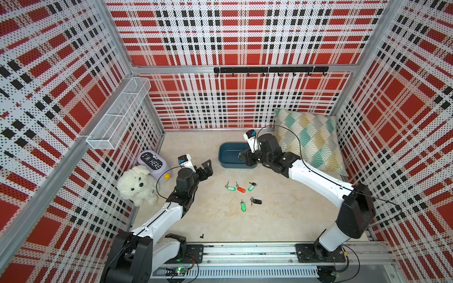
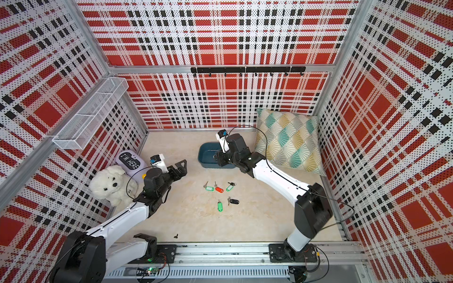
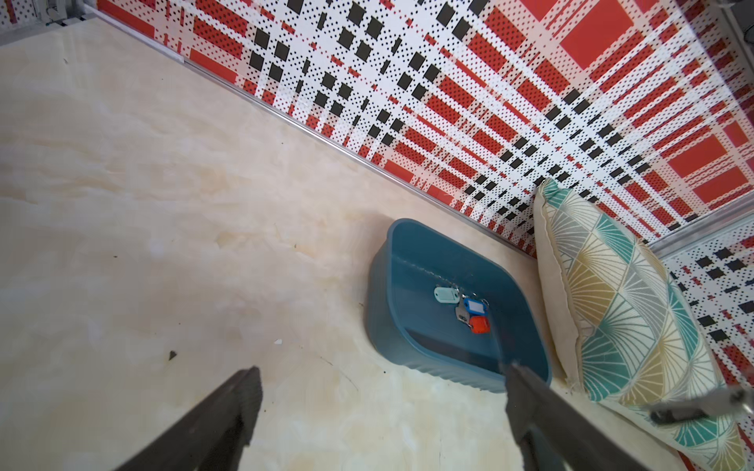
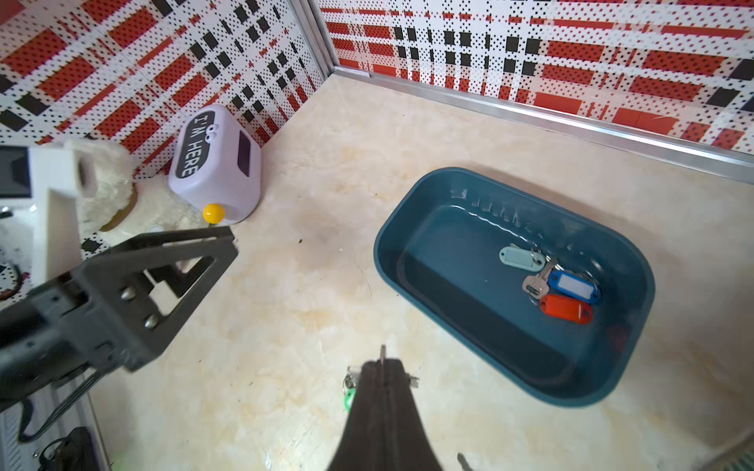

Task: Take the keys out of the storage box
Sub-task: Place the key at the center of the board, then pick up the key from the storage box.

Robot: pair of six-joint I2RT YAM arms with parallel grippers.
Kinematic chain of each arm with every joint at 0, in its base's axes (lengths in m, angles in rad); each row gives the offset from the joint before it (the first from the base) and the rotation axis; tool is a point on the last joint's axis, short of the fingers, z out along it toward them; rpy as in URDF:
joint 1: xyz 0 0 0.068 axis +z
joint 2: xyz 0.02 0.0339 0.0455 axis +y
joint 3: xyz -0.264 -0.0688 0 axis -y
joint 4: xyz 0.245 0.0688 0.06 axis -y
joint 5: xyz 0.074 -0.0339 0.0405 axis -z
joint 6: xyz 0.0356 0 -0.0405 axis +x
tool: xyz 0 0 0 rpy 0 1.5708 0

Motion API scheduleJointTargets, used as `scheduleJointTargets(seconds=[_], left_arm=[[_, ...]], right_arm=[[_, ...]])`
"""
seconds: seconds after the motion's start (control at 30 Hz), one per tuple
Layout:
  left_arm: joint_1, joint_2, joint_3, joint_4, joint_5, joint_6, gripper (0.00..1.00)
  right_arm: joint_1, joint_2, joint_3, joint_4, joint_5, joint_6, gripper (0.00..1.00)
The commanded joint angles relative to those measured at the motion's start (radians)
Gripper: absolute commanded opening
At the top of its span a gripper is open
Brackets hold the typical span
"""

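Note:
The teal storage box stands on the floor at the back, beside the pillow. Three keys lie in it, with a pale grey tag, a blue tag and a red tag; the left wrist view also shows the red tag. My right gripper hovers just past the box's near rim, shut on a key. Several more keys lie on the floor in front of the box. My left gripper hangs open and empty, left of the box.
A patterned pillow leans in the back right corner. A white plush dog and a lilac "I'M HERE" box sit at the left wall under a white wire basket. A small black piece lies near the front rail.

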Motion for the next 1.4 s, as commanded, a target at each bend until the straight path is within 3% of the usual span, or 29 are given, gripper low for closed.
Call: scheduleJointTargets(seconds=[0.0,0.2,0.47,0.93,1.03,1.1,1.2,1.37], left_arm=[[-0.047,-0.022,0.004,0.043,-0.036,-0.003,0.99],[-0.142,0.016,0.049,0.053,-0.109,0.008,0.99],[-0.226,0.109,0.100,0.095,-0.152,0.004,0.99],[-0.322,0.269,0.255,0.094,-0.193,0.040,0.99],[-0.338,0.317,0.300,0.081,-0.201,0.047,0.99],[-0.344,0.349,0.325,0.075,-0.204,0.051,0.99],[-0.350,0.392,0.375,0.047,-0.206,0.058,0.99],[-0.357,0.480,0.490,-0.024,-0.224,0.099,0.99]], right_arm=[[0.034,-0.100,-0.124,-0.024,0.059,0.033,0.00],[0.150,-0.256,-0.354,-0.106,0.084,0.132,0.00],[0.375,-0.268,-0.494,-0.194,0.209,0.298,0.00],[0.436,-0.227,-0.629,-0.219,0.222,0.413,0.01],[0.448,-0.220,-0.631,-0.233,0.239,0.421,0.11],[0.462,-0.240,-0.631,-0.252,0.270,0.428,0.32],[0.472,-0.313,-0.621,-0.294,0.305,0.417,0.42],[0.474,-0.510,-0.558,-0.358,0.463,0.359,0.80]])
